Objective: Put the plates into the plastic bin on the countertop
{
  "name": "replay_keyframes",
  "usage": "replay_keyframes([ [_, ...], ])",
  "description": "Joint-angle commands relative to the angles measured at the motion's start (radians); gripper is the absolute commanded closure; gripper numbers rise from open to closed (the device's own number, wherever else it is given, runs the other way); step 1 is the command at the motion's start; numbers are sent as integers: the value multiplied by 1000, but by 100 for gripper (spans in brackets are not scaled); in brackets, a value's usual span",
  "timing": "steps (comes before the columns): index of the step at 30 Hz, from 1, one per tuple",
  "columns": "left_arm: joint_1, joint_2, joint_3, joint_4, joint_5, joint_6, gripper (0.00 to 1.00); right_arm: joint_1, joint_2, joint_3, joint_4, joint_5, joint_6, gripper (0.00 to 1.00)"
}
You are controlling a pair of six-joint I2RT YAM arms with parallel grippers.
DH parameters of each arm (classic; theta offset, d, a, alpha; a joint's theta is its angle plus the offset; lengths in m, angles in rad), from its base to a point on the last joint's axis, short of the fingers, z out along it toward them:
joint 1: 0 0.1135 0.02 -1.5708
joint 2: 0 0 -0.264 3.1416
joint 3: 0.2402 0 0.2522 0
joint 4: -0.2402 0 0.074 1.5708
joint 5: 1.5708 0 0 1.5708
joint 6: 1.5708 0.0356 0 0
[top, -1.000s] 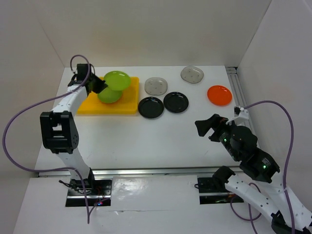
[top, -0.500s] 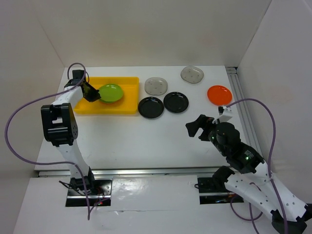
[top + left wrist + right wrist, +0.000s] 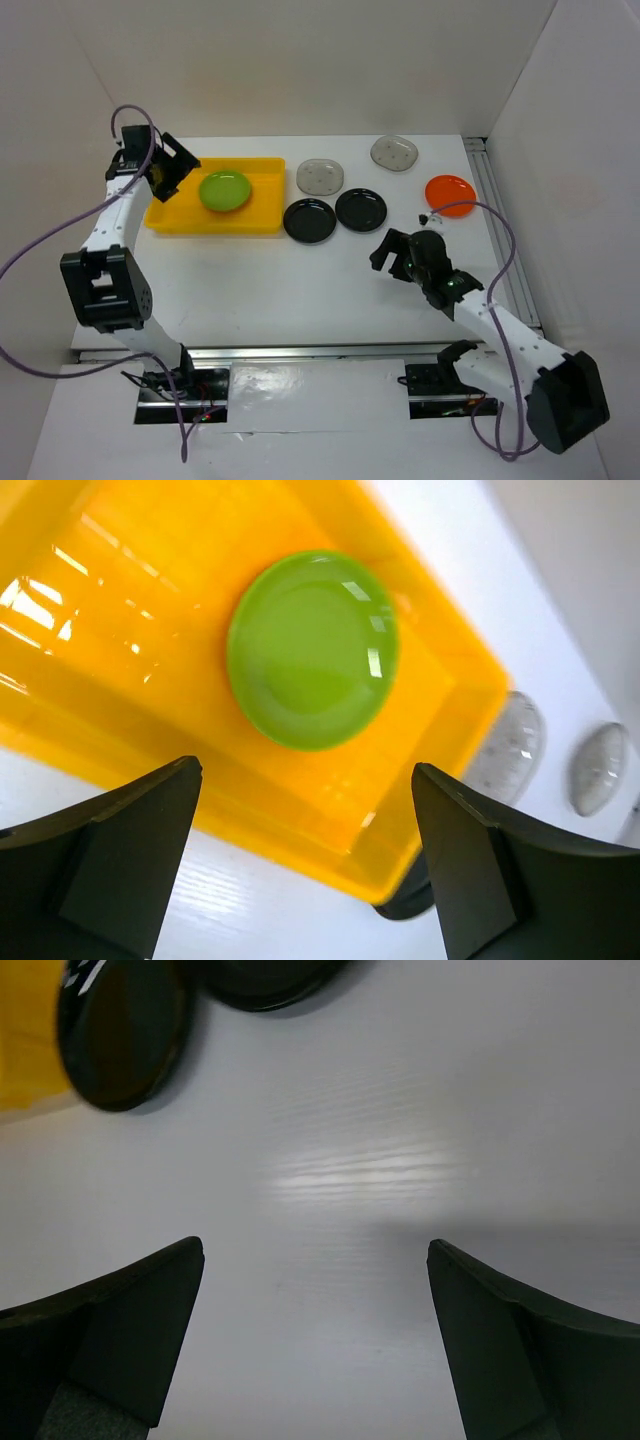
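A lime green plate (image 3: 225,190) lies flat inside the yellow plastic bin (image 3: 175,220) at the back left of the countertop (image 3: 300,280). My left gripper (image 3: 180,172) hovers over the bin's left end, open and empty. In the left wrist view the green plate (image 3: 312,648) sits in the bin (image 3: 300,820) beyond the left gripper (image 3: 305,770). Two black plates (image 3: 309,220) (image 3: 361,210), two grey plates (image 3: 320,176) (image 3: 394,152) and an orange plate (image 3: 450,195) rest on the table. My right gripper (image 3: 392,258) is open, just short of the black plates (image 3: 125,1030).
White walls close in the table at the back and on both sides. A metal rail (image 3: 490,190) runs along the right edge past the orange plate. The bin's corner (image 3: 25,1040) shows at the left of the right wrist view.
My left gripper has opened and let go of the green plate, which now lies flat in the bin, and has drawn back left. My right arm has swung left toward the black plates.
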Motion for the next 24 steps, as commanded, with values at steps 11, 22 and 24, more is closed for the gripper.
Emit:
replay_keyframes([
  [11,-61,-494,-149,-153,60,162,0,-327,581,76,505,-268,-68,10],
  [22,-91,-521,-272,-220,-18,180,0,-368,999,308,539,-280,-48,36],
  [24,-101,-502,-233,-246,-34,171,0,-379,1031,329,508,-280,-48,50],
])
